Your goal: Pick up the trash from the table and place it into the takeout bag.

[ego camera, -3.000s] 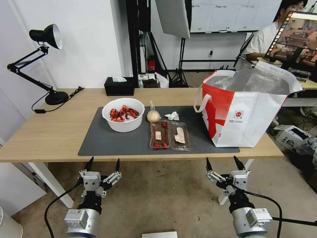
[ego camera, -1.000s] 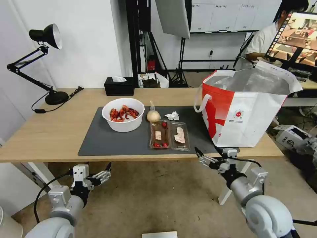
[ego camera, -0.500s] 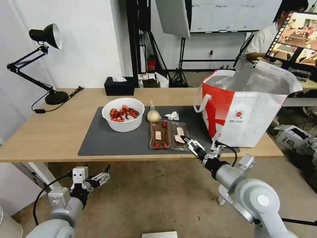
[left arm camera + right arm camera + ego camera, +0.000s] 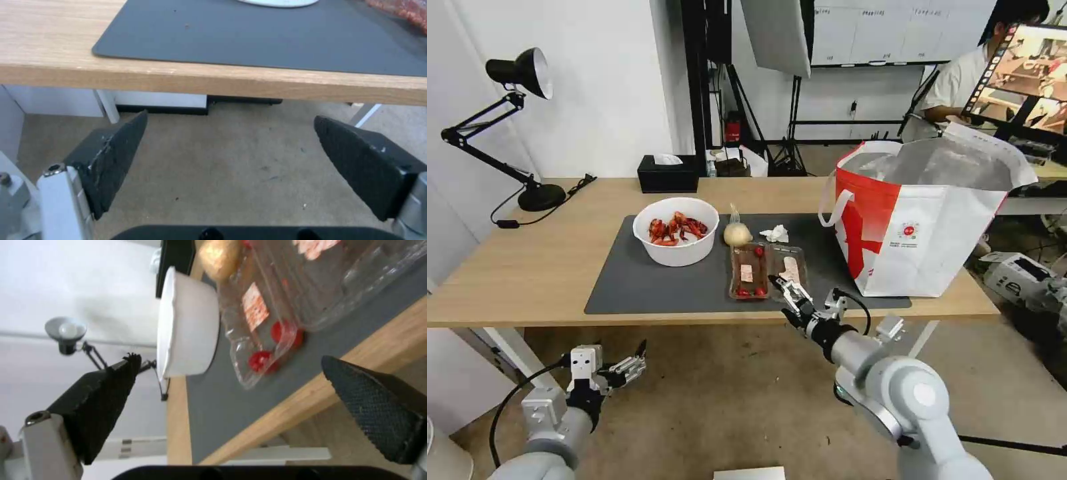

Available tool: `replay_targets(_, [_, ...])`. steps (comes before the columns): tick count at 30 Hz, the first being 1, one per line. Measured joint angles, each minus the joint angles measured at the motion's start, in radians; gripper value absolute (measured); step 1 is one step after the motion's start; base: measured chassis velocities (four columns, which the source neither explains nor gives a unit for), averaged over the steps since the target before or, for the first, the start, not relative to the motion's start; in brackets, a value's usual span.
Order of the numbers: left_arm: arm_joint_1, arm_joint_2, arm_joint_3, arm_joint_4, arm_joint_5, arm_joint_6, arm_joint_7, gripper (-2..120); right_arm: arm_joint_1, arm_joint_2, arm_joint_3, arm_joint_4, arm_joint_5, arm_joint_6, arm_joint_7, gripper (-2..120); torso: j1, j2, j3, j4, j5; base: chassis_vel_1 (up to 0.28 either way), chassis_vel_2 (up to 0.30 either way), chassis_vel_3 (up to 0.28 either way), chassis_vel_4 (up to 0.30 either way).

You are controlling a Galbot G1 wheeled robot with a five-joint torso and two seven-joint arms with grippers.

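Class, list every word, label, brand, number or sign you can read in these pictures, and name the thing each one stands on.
No text can be read in these pictures.
Takeout bag: a small round red logo with a line of tiny print beneath it, too small to read.
Clear plastic clamshell box: white and red stickers under the lid, print blurred in the head and right wrist views.
Whiteboard on the back wall: a faint grid, too small to read.

My bowl is white, its shells red. The clamshell box is clear with red scraps, the mat dark grey on the light-wood table. The takeout bag is white and red, foil-lined silver. My fingertips are black, cross-hatched.
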Motion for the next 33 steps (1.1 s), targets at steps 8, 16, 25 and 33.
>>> replay_targets(8, [-0.006,-0.001,0.0,0.001,-0.005,-0.001,0.001,100,0.014,0.017,0.001,-0.033,-0.01,0.017,0.011,100,0.0,0.0,0.0,-0.0001,0.0001,0.0,0.0,0.0,0.0])
replay_targets(16, [-0.012,0.003,0.003,0.011,-0.011,-0.001,0.001,100,0.019,0.048,0.003,-0.053,-0.027,0.019,0.019,100,0.0,0.0,0.0,-0.0001,0.0,0.0,0.0,0.0,0.0])
replay_targets(25, [-0.014,0.01,0.004,0.021,-0.019,0.0,0.001,100,0.034,0.072,0.003,-0.075,-0.041,0.043,0.055,100,0.0,0.0,0.0,-0.0001,0.0001,0.0,0.0,0.0,0.0])
replay_targets(33, [-0.017,0.025,-0.004,0.016,-0.085,0.025,-0.004,100,0.043,0.079,-0.009,-0.083,-0.071,0.065,0.074,100,0.0,0.0,0.0,-0.0001,0.0001,0.0,0.0,0.0,0.0])
